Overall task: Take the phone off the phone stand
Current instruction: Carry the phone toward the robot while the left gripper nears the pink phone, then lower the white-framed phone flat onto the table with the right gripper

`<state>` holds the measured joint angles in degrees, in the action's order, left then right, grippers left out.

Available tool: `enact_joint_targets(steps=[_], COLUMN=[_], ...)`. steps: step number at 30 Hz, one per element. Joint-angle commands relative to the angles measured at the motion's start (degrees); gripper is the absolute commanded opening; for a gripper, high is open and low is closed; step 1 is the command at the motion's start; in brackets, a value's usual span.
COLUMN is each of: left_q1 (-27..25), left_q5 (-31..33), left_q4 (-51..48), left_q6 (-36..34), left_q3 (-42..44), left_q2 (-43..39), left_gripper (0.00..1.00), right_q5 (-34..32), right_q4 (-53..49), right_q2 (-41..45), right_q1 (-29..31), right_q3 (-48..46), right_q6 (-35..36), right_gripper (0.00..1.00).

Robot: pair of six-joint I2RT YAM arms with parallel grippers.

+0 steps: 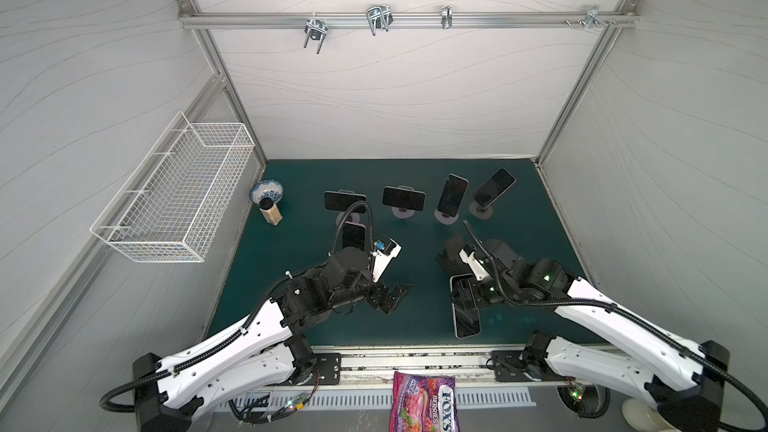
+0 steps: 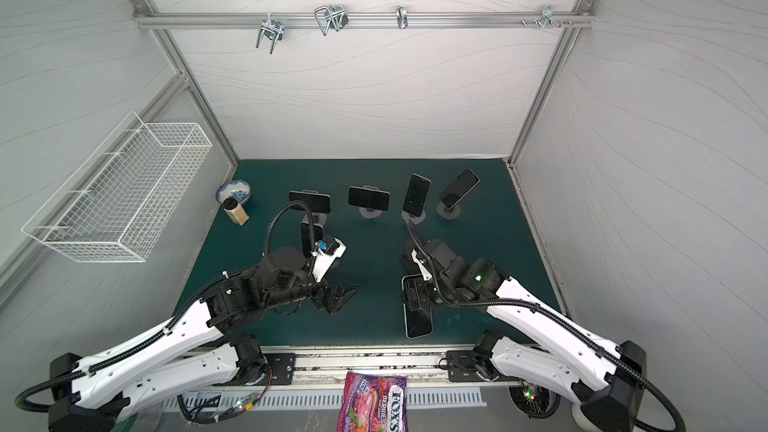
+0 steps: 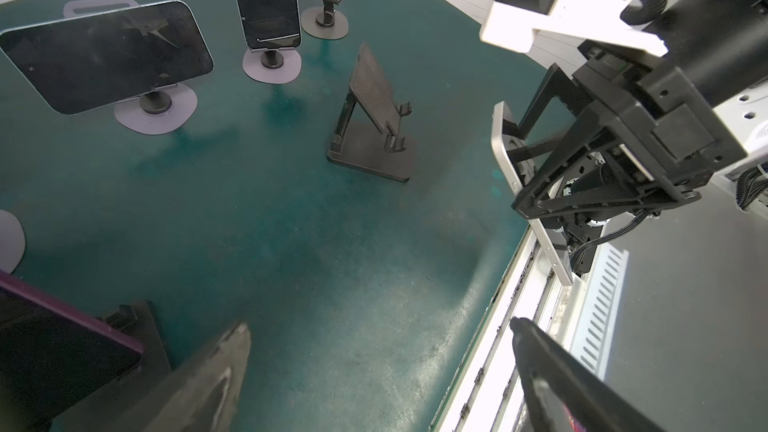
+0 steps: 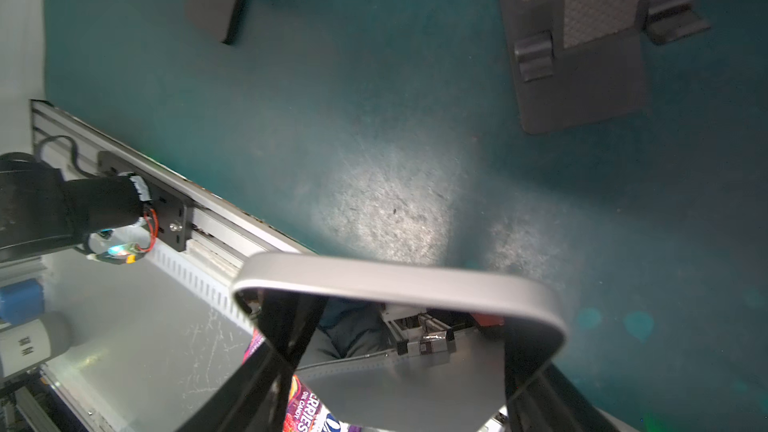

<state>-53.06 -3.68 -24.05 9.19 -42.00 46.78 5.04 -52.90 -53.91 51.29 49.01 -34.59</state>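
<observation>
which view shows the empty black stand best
The left wrist view: the empty stand shows whole there, with backrest, front hooks and base, and nothing in front of it. The right wrist view shows it close up but cuts off the top of its backrest. In both top views the right arm hides most of it.

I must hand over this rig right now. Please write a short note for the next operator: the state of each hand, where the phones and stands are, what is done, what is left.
Left hand: open, empty, above the green mat.
Right hand: shut on the silver-edged dark-screen phone, low near the mat's front edge; mat contact unclear.
Done: the black folding plastic stand behind it is empty, so this phone is off.
Left: likely put it down and release. A purple-edged phone sits on another black stand by the left arm; four phones sit on round-based stands at the back.
</observation>
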Motion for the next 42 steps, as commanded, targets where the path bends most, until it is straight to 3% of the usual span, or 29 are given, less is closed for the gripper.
enact_joint_targets(steps=[1, 12, 23, 42], left_q1=[-0.29, -0.29, -0.33, -0.3], left_q5=[-0.52, -1.86, -2.56, -1.81], left_q4=[0.59, 0.46, 3.48, 3.83], left_q6=[0.79, -0.23, 0.46, 1.97], left_q3=[-1.59, -4.32, -4.39, -3.01], left_q2=[0.64, 3.92, 4.87, 4.26], left_gripper=[0.99, 0.99, 0.99, 0.99], right_q5=[0.7, 6.19, 7.57, 5.28], right_q4=[-3.1, -0.63, -0.1, 2.27], right_q2=[0.12, -0.49, -2.12, -5.4], right_q1=[-1.6, -12.48, -12.72, -12.53], right_q3=[0.08, -5.06, -5.6, -7.47], right_q6=[1.24, 5.85, 7.41, 3.43], right_gripper=[0.6, 0.6, 0.61, 0.59])
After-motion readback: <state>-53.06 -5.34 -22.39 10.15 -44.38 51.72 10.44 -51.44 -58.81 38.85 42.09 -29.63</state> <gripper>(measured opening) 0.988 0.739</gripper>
